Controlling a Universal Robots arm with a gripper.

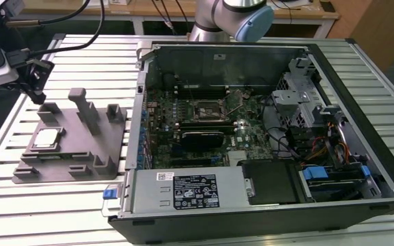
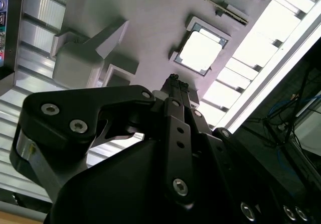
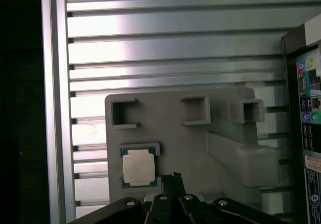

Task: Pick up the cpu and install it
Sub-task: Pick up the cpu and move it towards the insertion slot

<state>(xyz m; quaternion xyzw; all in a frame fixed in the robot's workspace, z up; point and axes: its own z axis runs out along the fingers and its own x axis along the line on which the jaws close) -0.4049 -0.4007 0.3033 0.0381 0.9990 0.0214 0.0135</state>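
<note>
Chip (image 1: 46, 138) (image 2: 200, 50) (image 3: 139, 168) lying flat in a shallow pocket of the grey block (image 1: 80, 154) (image 2: 150, 18) (image 3: 190, 143); gripper (image 1: 37, 96) (image 2: 176, 81) (image 3: 175, 176) hanging above that block, just to one side of the pocket, its fingers drawn together and holding nothing. A descent from this pose, with the fingers together and off-centre, would likely strike the chip's metal top or the pocket's rim instead of straddling the chip, and a pinch on its thin edges could tip it or let it slip. A tilted chip risks seating crooked in the socket (image 1: 207, 108) of the computer (image 1: 224, 59) beside the block.
</note>
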